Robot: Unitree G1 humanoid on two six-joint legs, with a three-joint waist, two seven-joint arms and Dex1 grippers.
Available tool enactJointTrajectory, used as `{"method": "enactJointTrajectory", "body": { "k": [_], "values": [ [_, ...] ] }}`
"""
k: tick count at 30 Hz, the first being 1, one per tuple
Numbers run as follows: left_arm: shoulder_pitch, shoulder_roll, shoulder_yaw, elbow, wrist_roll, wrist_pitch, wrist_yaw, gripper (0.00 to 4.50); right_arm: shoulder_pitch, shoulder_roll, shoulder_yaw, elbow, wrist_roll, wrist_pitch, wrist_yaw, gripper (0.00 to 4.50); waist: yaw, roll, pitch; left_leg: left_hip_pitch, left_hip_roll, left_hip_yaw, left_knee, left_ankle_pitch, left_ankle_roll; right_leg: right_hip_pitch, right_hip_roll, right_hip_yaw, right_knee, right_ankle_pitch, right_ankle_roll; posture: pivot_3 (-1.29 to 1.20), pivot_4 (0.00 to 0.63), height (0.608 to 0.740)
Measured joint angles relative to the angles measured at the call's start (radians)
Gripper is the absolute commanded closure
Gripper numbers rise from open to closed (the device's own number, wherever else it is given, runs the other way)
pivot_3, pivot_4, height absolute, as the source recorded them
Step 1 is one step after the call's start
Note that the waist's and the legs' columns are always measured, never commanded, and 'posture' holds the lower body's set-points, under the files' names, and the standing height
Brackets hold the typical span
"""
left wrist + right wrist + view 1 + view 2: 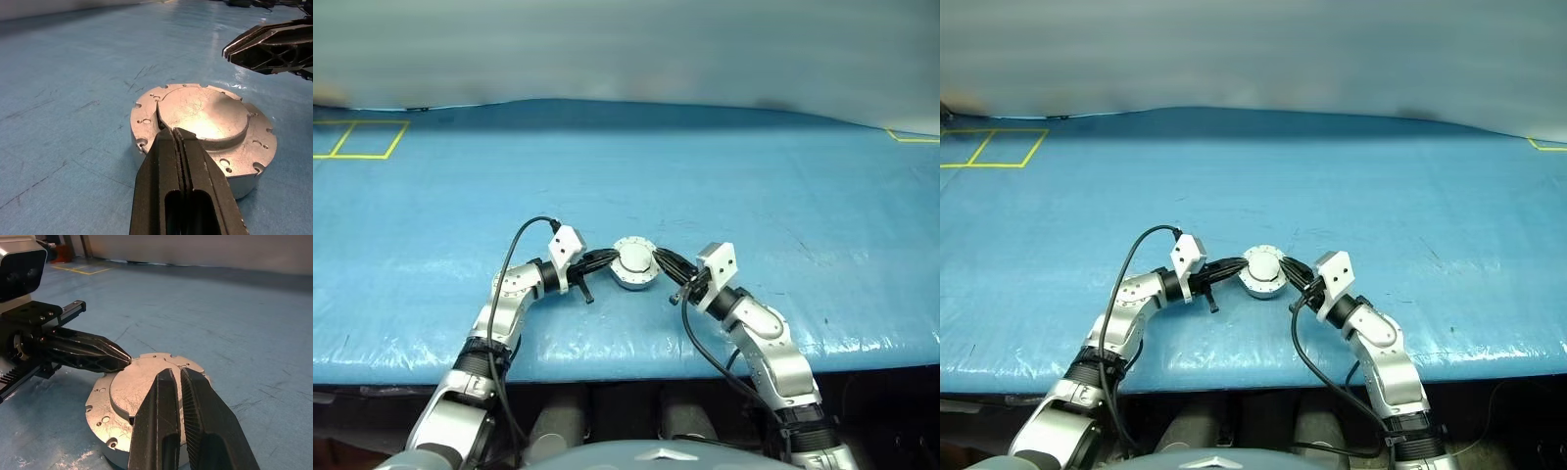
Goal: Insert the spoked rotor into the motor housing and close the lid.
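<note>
Head camera, left and right eye views: a blue-covered table [724, 176] carries the motor housing [633, 264], a round silver body lying near the table's near edge, at about 6 o'clock of the table's middle. Its lid [634, 258] lies shut on top, plain light grey side up. The left gripper [607, 258] reaches the housing from 9 o'clock, the right gripper [664, 262] from 3 o'clock. Yellow tape lines [357, 139] mark the table at its far 10 o'clock corner.

Left wrist view: the left gripper's jaws are fully closed, pad against pad, holding nothing. Their tip [172, 131] meets the rim of the raised lid [203, 110] on the housing's flange [146, 115], which shows small drilled holes. The right gripper [230, 50] hangs above the far side of the housing, tips apart from the lid.

Right wrist view: the right gripper's jaws [177, 374] stand almost closed, a narrow slit between them, gripping nothing, over the near part of the lid [134, 387]. The left gripper's closed tip [126, 358] touches the lid's far edge.
</note>
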Motion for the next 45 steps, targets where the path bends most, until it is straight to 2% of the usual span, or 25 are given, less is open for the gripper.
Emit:
{"method": "enactJointTrajectory", "body": {
  "k": [9,13,16,20,23,27,32,42,45],
  "values": [
    [-0.009,0.012,-0.017,0.004,0.023,0.003,-0.012,4.49,0.025,0.003,-0.014,-0.023,0.020,0.023,-0.032,4.23,0.005,0.000,0.000,0.000,0.000,-0.001,0.000,0.000,0.000,0.001,0.000,-0.001,0.000,0.000,0.000,0.00,0.150,0.740],
    [-0.009,0.012,-0.020,0.003,0.022,0.013,-0.013,4.49,0.042,0.013,-0.067,-0.044,0.089,0.131,-0.072,4.23,0.007,0.000,0.000,0.000,0.000,-0.001,0.000,0.000,0.000,0.001,-0.002,0.000,0.000,0.000,0.000,0.00,0.150,0.740],
    [-0.008,0.012,-0.021,0.003,0.021,0.014,-0.013,4.50,0.044,0.030,-0.116,-0.052,0.177,0.210,-0.084,3.65,0.008,0.000,0.000,0.000,0.000,-0.002,0.000,0.000,0.000,0.001,-0.004,-0.001,0.000,0.000,-0.001,0.00,0.150,0.740],
    [-0.005,0.011,-0.022,0.002,0.021,0.015,-0.012,4.50,0.037,0.070,-0.178,-0.082,0.292,0.302,-0.126,2.39,0.010,0.000,0.000,0.000,0.000,-0.002,0.000,0.000,0.000,0.001,-0.005,-0.001,0.000,0.000,-0.001,0.00,0.150,0.740],
    [-0.001,0.010,-0.024,0.000,0.021,0.015,-0.010,4.50,0.025,0.108,-0.238,-0.085,0.400,0.420,-0.208,2.39,0.013,0.000,0.000,0.000,0.000,-0.002,0.000,0.000,0.000,0.001,-0.006,-0.001,-0.001,-0.001,-0.001,0.00,0.150,0.740],
    [0.003,0.009,-0.024,-0.004,0.021,0.015,-0.006,4.50,0.026,0.139,-0.323,-0.087,0.647,0.601,-0.260,2.39,0.014,0.000,0.000,-0.001,0.001,-0.003,0.000,0.000,0.000,0.001,-0.006,0.000,-0.001,-0.001,-0.002,0.00,0.150,0.740],
    [0.005,0.008,-0.024,-0.006,0.021,0.014,0.000,4.50,0.043,0.155,-0.354,-0.086,0.801,0.719,-0.317,2.39,0.014,0.000,0.000,-0.001,0.001,-0.004,0.000,0.000,0.000,0.001,-0.007,0.001,-0.002,-0.003,-0.006,0.00,0.150,0.740],
    [0.007,0.007,-0.026,-0.009,0.021,0.013,0.008,4.50,0.044,0.177,-0.333,-0.017,0.828,0.769,-0.338,2.39,0.013,0.001,-0.001,-0.001,0.000,-0.003,0.000,0.000,0.001,0.001,-0.006,-0.001,-0.002,-0.003,-0.006,0.00,0.150,0.740],
    [0.011,0.007,-0.027,-0.017,0.021,0.014,0.010,4.50,0.032,0.177,-0.314,0.005,0.801,0.760,-0.330,1.84,0.013,0.001,-0.001,-0.001,0.000,-0.003,0.000,0.000,0.001,0.001,-0.005,-0.001,-0.002,-0.003,-0.006,0.00,0.150,0.740]
  ]
}}
